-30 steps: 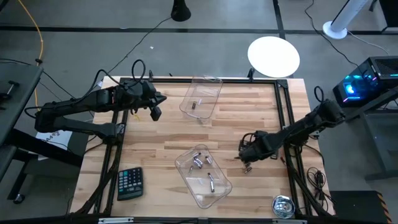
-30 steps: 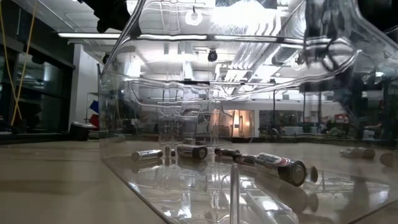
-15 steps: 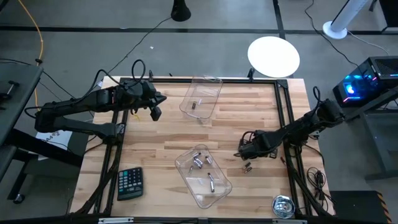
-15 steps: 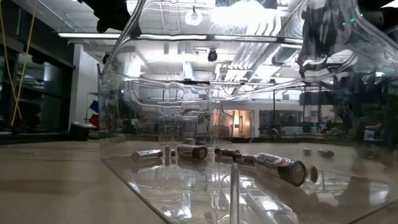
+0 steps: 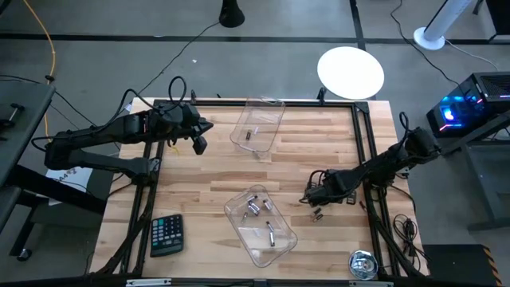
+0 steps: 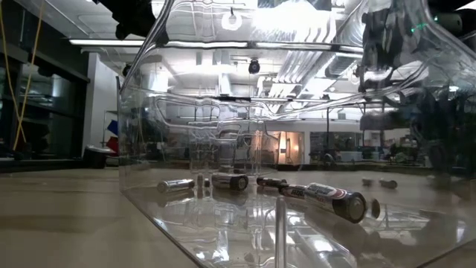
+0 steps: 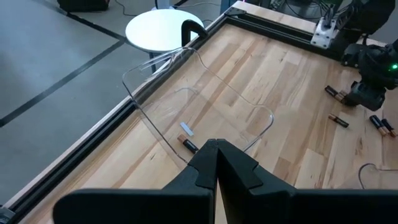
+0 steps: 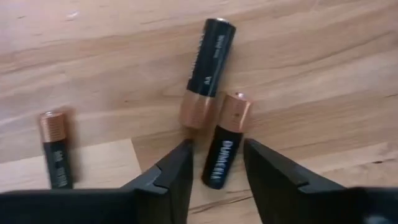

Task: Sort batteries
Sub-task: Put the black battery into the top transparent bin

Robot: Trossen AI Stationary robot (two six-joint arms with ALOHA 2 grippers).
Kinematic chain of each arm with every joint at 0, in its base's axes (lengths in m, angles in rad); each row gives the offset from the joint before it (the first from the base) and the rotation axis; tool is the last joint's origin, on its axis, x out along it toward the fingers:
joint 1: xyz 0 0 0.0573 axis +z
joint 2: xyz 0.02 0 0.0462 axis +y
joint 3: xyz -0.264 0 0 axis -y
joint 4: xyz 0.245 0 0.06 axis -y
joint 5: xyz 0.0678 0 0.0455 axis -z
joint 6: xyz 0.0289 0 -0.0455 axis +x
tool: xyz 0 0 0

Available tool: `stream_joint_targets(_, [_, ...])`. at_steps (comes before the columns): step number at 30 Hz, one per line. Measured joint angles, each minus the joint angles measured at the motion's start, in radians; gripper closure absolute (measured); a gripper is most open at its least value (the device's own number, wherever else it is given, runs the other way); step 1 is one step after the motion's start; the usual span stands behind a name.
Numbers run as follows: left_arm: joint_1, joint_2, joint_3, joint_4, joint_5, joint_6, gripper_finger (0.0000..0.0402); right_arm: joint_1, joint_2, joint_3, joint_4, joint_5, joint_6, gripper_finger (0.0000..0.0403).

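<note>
My right gripper [image 8: 217, 145] is open and low over three loose batteries on the wood at the table's right [image 5: 316, 213]. Its fingers stand on either side of a small copper-topped battery [image 8: 222, 149]. A larger battery [image 8: 208, 68] lies just beyond it and a third [image 8: 56, 149] lies to one side. The near clear tray [image 5: 239, 231] holds several batteries [image 6: 335, 199]. The far clear tray [image 5: 267, 112] holds one battery [image 5: 249, 135]. My left gripper [image 5: 199, 145] is shut and hangs by the far tray's left side.
A calculator [image 5: 166, 234] lies at the near left and a round tape measure [image 5: 362, 264] at the near right corner. A white round disc [image 5: 351, 72] stands beyond the far edge. Bare wood lies between the two trays and left of them.
My right gripper has shifted a little toward the table's left, staying low over the loose batteries.
</note>
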Motion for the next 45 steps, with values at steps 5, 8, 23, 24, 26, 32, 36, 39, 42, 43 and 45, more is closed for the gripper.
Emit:
stream_joint_targets(5, [0.000,0.005,0.000,0.000,0.000,0.000,0.0401,0.005,0.037,0.006,0.007,0.020,-0.017,0.0324])
stream_joint_targets(8, [0.000,0.007,0.000,-0.003,0.000,0.000,0.0402,0.012,0.038,0.018,0.004,0.034,-0.058,0.0377])
stream_joint_targets(23, [0.000,0.007,0.000,-0.001,0.007,-0.018,0.0402,-0.124,-0.069,0.366,-0.293,0.519,-0.362,0.0383])
stream_joint_targets(24, [0.000,0.007,0.000,-0.001,0.008,-0.018,0.0402,-0.174,-0.069,0.367,-0.211,0.536,-0.446,0.0383])
stream_joint_targets(26, [0.000,0.007,0.000,-0.001,0.008,-0.021,0.0401,-0.277,-0.067,0.352,0.009,0.536,-0.645,0.0383])
stream_joint_targets(32, [0.000,0.007,0.000,-0.001,0.009,-0.045,0.0402,-0.523,-0.007,0.346,0.520,0.415,-1.075,0.0367])
stream_joint_targets(36, [0.000,0.007,0.000,-0.001,0.009,-0.046,0.0402,-0.628,0.025,0.348,0.633,0.332,-1.103,0.0326])
stream_joint_targets(39, [0.000,0.007,0.000,-0.002,0.008,-0.046,0.0402,-0.667,0.034,0.349,0.689,0.255,-1.114,0.0292])
stream_joint_targets(42, [0.000,0.007,0.000,-0.002,0.008,-0.047,0.0401,-0.674,0.034,0.350,0.715,0.235,-1.142,0.0259])
stream_joint_targets(43, [0.000,0.007,0.000,-0.002,0.008,-0.047,0.0401,-0.675,0.034,0.350,0.720,0.233,-1.155,0.0249])
stream_joint_targets(45, [0.000,0.007,0.000,-0.002,0.008,-0.047,0.0401,-0.674,0.030,0.350,0.708,0.219,-1.184,0.0230])
